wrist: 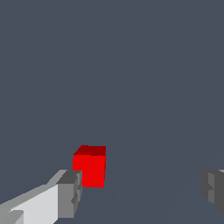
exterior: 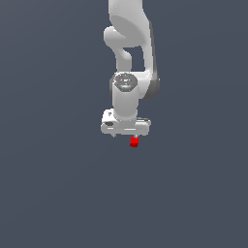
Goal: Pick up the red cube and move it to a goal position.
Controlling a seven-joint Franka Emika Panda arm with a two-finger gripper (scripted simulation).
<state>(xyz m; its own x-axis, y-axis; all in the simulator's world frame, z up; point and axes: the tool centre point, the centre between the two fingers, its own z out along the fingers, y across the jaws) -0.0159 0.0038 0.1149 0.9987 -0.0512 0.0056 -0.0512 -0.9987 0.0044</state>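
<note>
The red cube (exterior: 134, 141) is a tiny bright red block just under the white gripper (exterior: 125, 136), towards the exterior view's right end of the hand. In the wrist view the cube (wrist: 92, 168) lies beyond and right beside one grey fingertip (wrist: 69, 192), whose corner covers its lower edge. The other fingertip (wrist: 213, 190) is far from it. The gripper (wrist: 141, 192) is open wide and holds nothing. I cannot tell whether that fingertip touches the cube.
The white arm (exterior: 128, 43) rises straight above the gripper. A plain dark grey-blue ground (exterior: 58, 184) fills the rest of both views, with no other objects or edges in sight.
</note>
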